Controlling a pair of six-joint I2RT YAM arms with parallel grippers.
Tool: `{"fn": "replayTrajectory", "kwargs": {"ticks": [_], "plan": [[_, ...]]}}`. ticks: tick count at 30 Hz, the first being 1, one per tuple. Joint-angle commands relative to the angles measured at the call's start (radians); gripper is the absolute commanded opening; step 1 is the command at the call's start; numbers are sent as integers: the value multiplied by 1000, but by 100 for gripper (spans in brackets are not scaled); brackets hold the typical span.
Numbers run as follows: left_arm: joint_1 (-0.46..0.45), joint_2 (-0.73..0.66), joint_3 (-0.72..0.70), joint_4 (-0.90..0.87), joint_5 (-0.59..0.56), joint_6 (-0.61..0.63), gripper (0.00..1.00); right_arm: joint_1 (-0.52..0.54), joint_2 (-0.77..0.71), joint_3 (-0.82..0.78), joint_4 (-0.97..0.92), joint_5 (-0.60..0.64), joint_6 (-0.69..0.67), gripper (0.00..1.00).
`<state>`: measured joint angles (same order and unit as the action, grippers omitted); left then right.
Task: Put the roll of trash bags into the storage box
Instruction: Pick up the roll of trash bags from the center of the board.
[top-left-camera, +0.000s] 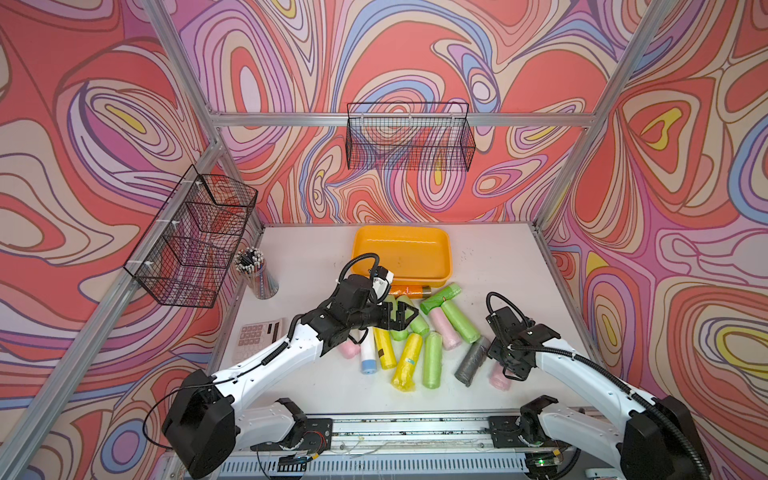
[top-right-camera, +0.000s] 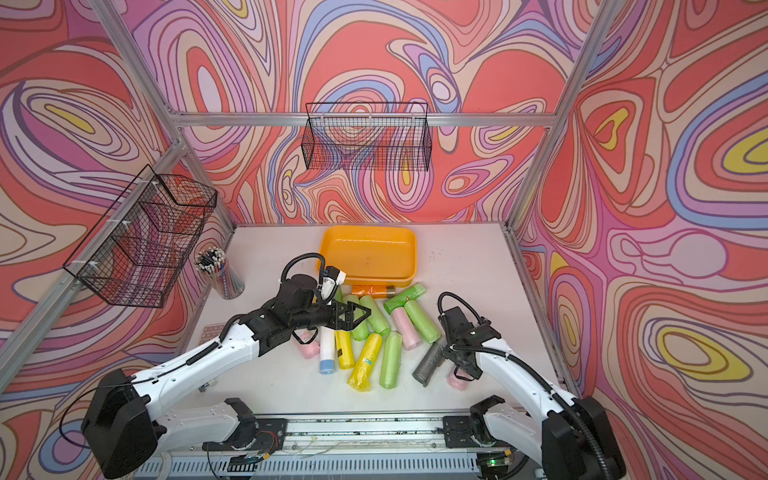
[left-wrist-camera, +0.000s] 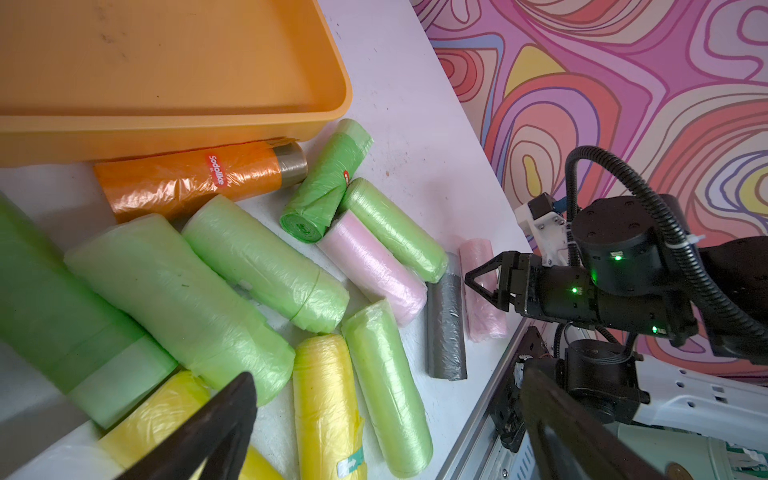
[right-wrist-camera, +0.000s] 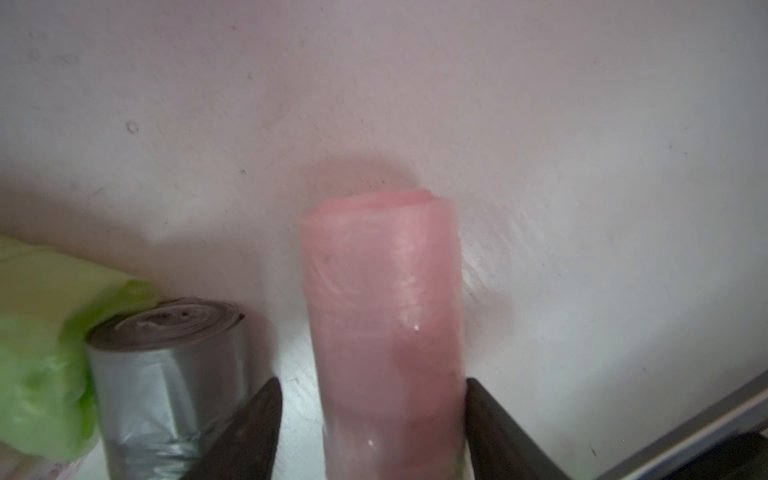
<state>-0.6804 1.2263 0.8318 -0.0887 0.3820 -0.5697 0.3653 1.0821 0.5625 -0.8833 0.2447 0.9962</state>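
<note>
- The table (top-left-camera: 498, 257) is a flat, matte white board, scuffed and speckled, with aluminium rails along its edges.
- Two black wire mesh baskets hang on the frame: a long one (top-left-camera: 409, 137) on the back rail and a tiered one (top-left-camera: 195, 237) on the left rail.
- The storage box (top-left-camera: 407, 253) is a shallow orange-yellow plastic tub, smooth, with rounded corners and a flared rim. It sits at the back middle of the table.
- The left gripper (top-left-camera: 405, 316) has black triangular fingers spread wide, holds nothing, and hovers over the heap of rolls.
- The right gripper (right-wrist-camera: 371, 380) is open astride the pink roll: in the right wrist view one dark finger touches the roll's side, and the other stands off it with a sliver of table between.
- The pink roll (right-wrist-camera: 382, 291) is a soft cylinder of glossy, crinkled film with a spiral end. It lies on the table at the heap's front right edge, outside the box and well apart from it.
- A grey roll (right-wrist-camera: 166, 374), silvery and creased, lies just beside the pink roll.
- Pale green rolls (left-wrist-camera: 178, 291) and yellow rolls (left-wrist-camera: 328, 407), all wrinkled film, lie crisscrossed in front of the box.
- An orange roll (left-wrist-camera: 191, 178) with a red label lies against the box's front wall.
- A clear cup of pencils (top-left-camera: 257, 274) stands at the left.
- A pale calculator (top-left-camera: 257, 336) lies flat nearer the front.
</note>
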Motion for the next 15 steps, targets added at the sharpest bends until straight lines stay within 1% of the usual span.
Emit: {"fn": "replayTrajectory", "kwargs": {"ticks": [1, 6, 11, 14, 15], "plan": [[-2, -22, 1, -39, -24, 15, 100, -5, 17, -12, 25, 5, 6, 69], [-2, -20, -2, -39, -34, 10, 100, -5, 43, -28, 61, 7, 9, 66], [-2, -18, 0, -56, -47, 9, 100, -5, 62, -36, 72, 41, 2, 62], [-2, -19, 3, -68, -57, 15, 100, -5, 62, -38, 85, 44, -5, 58], [-2, -20, 4, -69, -58, 17, 100, -5, 62, -38, 89, 44, -5, 54]]}}
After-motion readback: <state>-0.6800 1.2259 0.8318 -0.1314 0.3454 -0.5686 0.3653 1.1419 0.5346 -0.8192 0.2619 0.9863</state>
